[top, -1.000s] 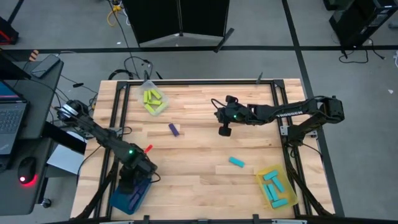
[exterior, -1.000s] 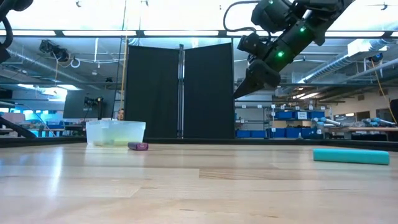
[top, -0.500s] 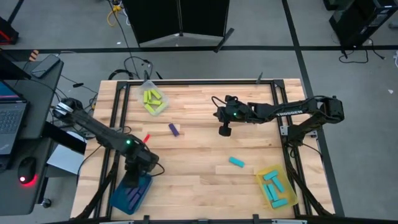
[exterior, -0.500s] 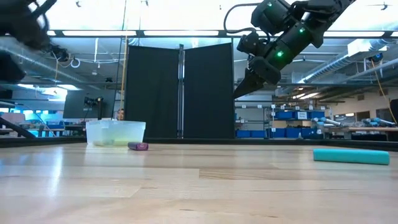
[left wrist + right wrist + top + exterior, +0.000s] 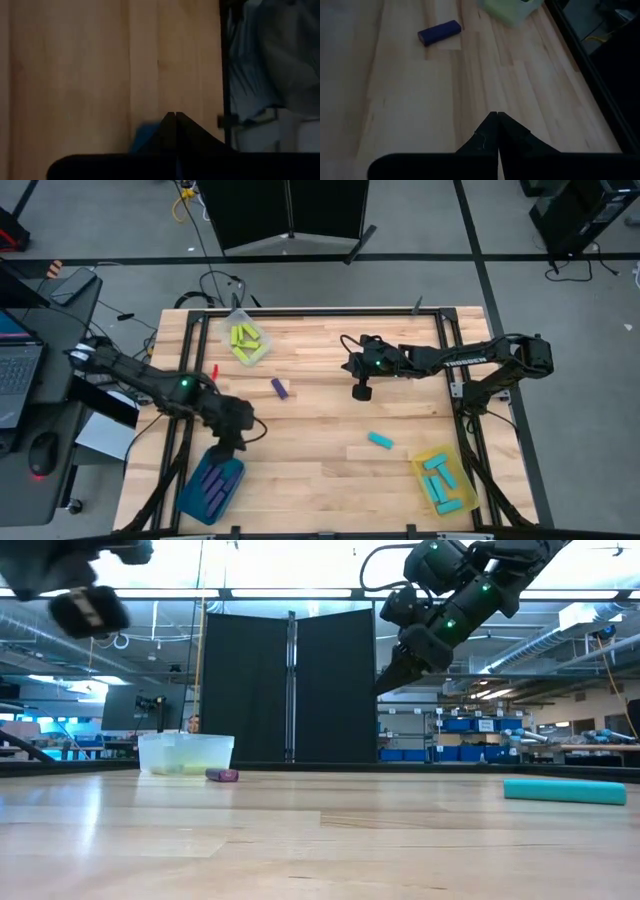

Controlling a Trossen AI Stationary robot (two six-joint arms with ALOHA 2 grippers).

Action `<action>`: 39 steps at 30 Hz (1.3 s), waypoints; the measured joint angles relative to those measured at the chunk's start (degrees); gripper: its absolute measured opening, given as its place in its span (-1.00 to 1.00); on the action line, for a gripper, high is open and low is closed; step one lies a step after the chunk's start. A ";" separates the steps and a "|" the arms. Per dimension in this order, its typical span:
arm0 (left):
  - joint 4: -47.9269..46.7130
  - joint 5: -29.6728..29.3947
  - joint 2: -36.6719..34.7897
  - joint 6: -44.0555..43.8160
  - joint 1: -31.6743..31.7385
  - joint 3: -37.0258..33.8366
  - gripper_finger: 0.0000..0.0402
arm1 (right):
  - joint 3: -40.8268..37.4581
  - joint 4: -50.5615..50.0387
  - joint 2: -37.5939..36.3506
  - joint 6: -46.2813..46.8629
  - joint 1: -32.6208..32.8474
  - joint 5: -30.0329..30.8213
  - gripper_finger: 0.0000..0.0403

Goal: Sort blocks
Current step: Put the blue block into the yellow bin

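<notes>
- I see a loose purple block lying on the wooden table, between my two arms; nothing stands around it.
- A cyan block lies alone near the yellow tray, which holds more cyan blocks.
- The clear tray at the far left corner holds the yellow-green blocks; the blue tray at the near left holds purple ones.
- My left gripper is well above the blue tray's far end, fingers pressed together, holding nothing.
- My right gripper hovers over bare planks at mid-table, also closed and empty.
- The blocks are smooth, oblong and rounded; the tabletop is pale planked wood in a black frame.
- Behind the table stands a black folding screen, with shelving beyond it.
</notes>
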 joint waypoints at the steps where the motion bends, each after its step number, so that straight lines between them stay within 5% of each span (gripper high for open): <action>1: 1.40 -0.84 -0.38 1.22 0.44 -0.47 -0.98 | 0.00 0.02 0.00 0.16 0.00 -0.21 -0.95; 14: 36.76 0.69 -1.54 20.25 11.15 -12.70 -0.98 | 0.00 0.42 0.00 3.29 -0.24 -4.72 -0.95; 25: 62.19 3.09 -1.54 25.17 20.47 -23.36 -0.98 | 0.02 -0.06 0.00 9.84 0.01 -4.70 -0.95; 39: 69.76 5.12 -1.54 26.68 26.94 -27.05 -0.98 | 0.66 -6.39 -0.02 17.71 5.61 -2.46 -0.90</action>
